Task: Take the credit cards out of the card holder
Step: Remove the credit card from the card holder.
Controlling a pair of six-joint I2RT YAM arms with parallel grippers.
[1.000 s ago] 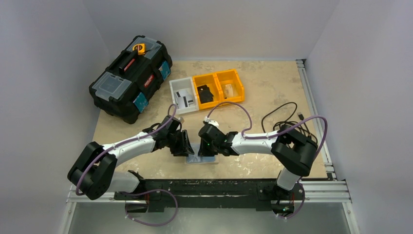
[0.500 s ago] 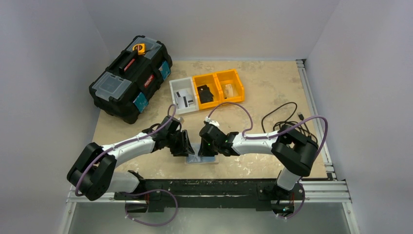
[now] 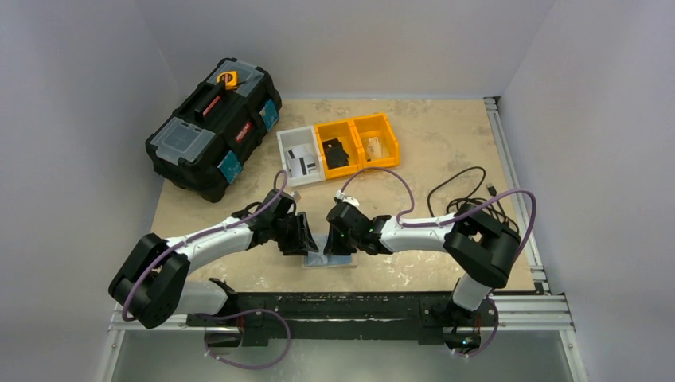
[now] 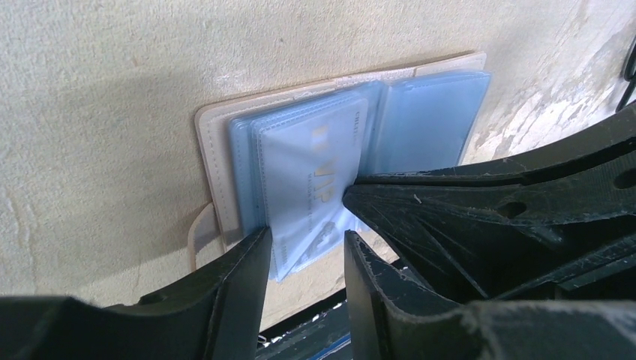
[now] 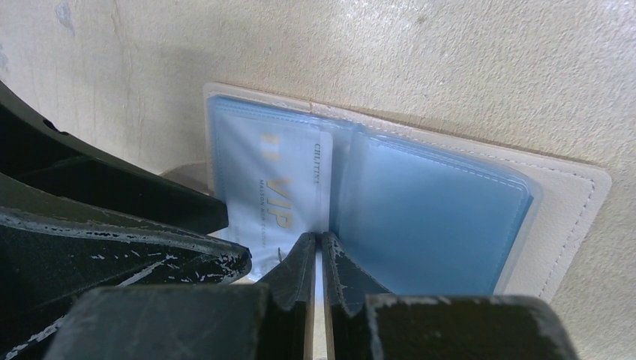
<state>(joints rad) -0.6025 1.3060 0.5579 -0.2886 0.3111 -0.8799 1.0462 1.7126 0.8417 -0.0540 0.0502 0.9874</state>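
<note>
Top external view has both of your grippers crowded over the card holder, which lies open and flat on the table near the front edge, mostly hidden under them. Your left gripper comes in from the left and your right gripper from the right, nearly touching. From the left wrist, your left gripper has its fingers spread, straddling the near edge of the blue plastic pockets where a pale credit card with gold VIP lettering sits inside the cream cover. From the right wrist, your right gripper has its fingers pressed almost together at that card's edge by the fold, with a thin pale sliver between them. You can't tell if that's card or pocket. Further back, well apart from all this, you've got a black toolbox, a white bin, two yellow bins and a loose black cable on the right.
</note>
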